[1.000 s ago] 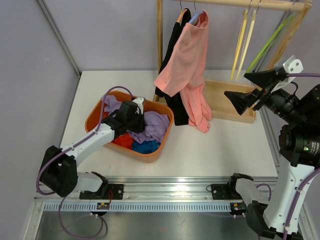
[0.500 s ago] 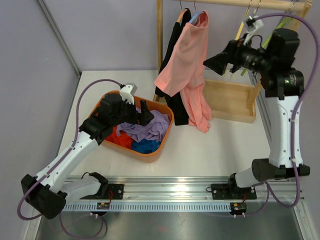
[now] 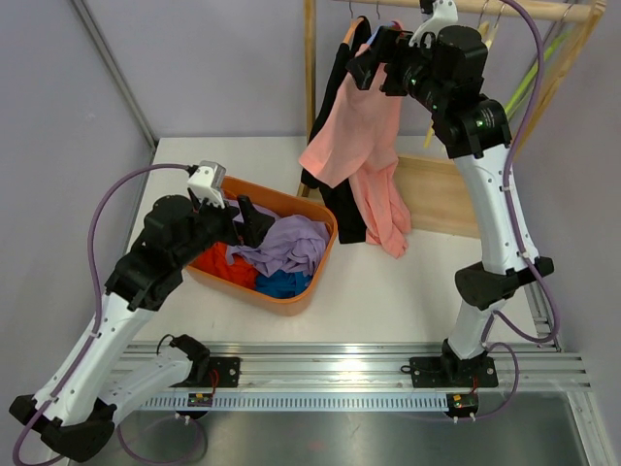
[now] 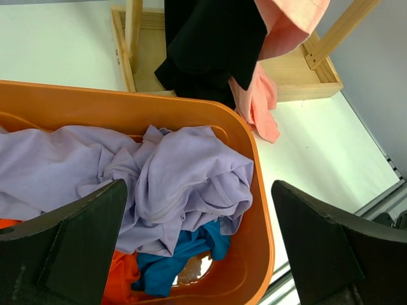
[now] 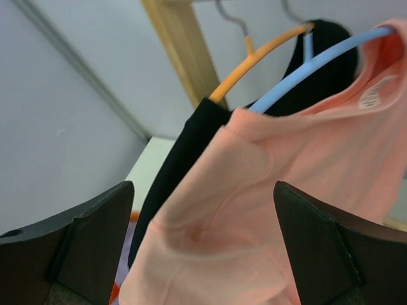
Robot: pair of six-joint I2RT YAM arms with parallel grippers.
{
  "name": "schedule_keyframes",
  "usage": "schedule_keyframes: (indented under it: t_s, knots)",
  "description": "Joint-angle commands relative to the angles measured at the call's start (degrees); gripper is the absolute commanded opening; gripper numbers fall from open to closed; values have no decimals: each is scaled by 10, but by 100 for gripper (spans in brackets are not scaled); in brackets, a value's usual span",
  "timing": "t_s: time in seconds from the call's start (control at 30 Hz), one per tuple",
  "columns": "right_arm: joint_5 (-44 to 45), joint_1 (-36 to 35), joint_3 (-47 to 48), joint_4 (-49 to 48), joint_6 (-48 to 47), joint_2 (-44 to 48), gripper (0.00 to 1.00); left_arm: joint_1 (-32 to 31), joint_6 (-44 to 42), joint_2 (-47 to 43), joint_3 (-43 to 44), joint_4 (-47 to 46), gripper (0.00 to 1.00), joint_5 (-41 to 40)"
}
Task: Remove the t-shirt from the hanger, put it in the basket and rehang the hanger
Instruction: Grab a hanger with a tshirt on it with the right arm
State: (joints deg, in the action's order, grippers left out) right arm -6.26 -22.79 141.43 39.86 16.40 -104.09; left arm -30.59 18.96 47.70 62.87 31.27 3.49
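At the near edge, a grooved metal rail [image 3: 320, 359] carries both arm bases on the white table [image 3: 408, 282]. The left arm reaches up and over a rounded orange plastic basket [image 3: 296, 302] that sits left of centre. The left gripper [image 3: 248, 219] hangs above the basket's heap with its jaws spread wide and nothing between them. In the left wrist view its two black fingers [image 4: 70, 248] frame the clothes below without touching them. The heap holds a crumpled lilac garment [image 3: 291, 243] on top, a teal-blue garment [image 3: 283, 283] under it toward the near rim, and a red-orange garment [image 3: 228, 267] on the left. Beyond the basket's far corner, a salmon-pink t-shirt [image 3: 364, 126] hangs on a light blue hanger [image 5: 311, 63], draped unevenly. Its lower end trails down to the flat wooden base [image 3: 441, 199] of the clothes rack. Just left of it and partly behind hangs a black garment [image 3: 330, 107] on an orange hanger [image 5: 267, 54]. The right arm stands tall on the right and bends across to the top of the pink t-shirt. There the right gripper [image 3: 374, 53] is wide open and grips nothing. In its wrist view the shirt's shoulder lies ahead between the spread fingers, and contact cannot be judged. Farthest right, the rack's wooden rail [image 3: 524, 9] also carries a thin green hanger [image 3: 532, 83].
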Motion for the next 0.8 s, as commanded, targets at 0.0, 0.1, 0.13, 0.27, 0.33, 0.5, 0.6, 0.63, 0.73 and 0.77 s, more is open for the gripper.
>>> schedule_keyframes:
  t_s: [0.0, 0.1, 0.13, 0.27, 0.33, 0.5, 0.6, 0.63, 0.73, 0.77]
  knots:
    - [129, -23, 53, -51, 39, -30, 97, 1, 5, -10, 3, -3, 99, -29]
    - [196, -40, 61, -62, 25, -48, 90, 1, 0, -14, 6, 6, 99, -31]
    - [210, -41, 65, -64, 23, -52, 88, 1, -1, -17, 4, 9, 99, -31]
    - [209, -42, 99, -47, 21, -82, 80, 1, -1, -21, -5, 2, 99, -31]
    - [213, -42, 104, -34, 21, -96, 76, 1, -2, -19, -6, -2, 99, -31]
    - [243, -41, 67, -29, 2, -81, 71, 1, -10, -6, 5, -5, 99, -31]
    - [256, -36, 42, -22, -7, -63, 67, 1, -16, -2, 11, -9, 99, -31]
    - [255, -32, 35, -21, -6, -57, 66, 1, -19, 0, 13, -10, 99, -31]
    - [242, -8, 1, -14, -1, -30, 61, 1, -23, 1, 19, -13, 99, -31]
    - [235, -2, -13, -11, 0, -18, 58, 1, -23, 1, 19, -17, 99, -31]
